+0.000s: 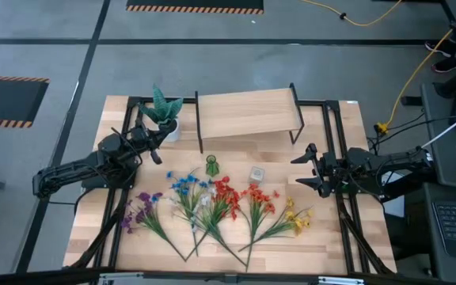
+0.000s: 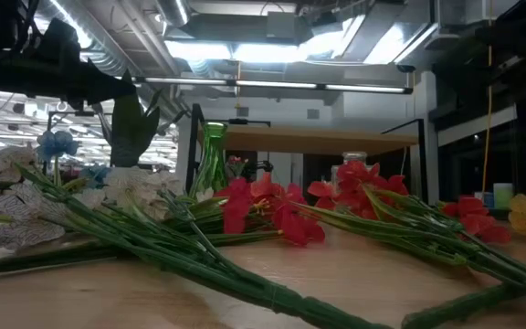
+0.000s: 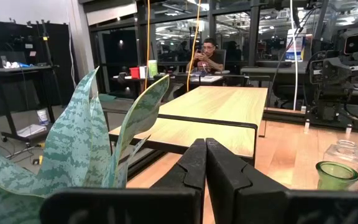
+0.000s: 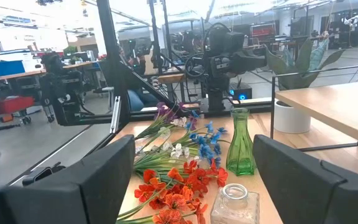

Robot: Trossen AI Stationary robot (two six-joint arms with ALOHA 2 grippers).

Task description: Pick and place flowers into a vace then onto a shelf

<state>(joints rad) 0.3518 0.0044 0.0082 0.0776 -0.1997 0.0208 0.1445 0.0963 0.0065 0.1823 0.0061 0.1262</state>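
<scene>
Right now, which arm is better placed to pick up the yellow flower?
Probably the right. The right gripper is open and hovers well above the table, behind the yellow flower; the left gripper is shut near the potted plant, much farther away.

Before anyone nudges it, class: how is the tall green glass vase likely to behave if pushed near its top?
The green vase stands upright on the table, tall with a narrow neck, so a high push would probably tip it. It looks like smooth glass: likely slippery and breakable. If it falls it may roll toward the flowers.
</scene>
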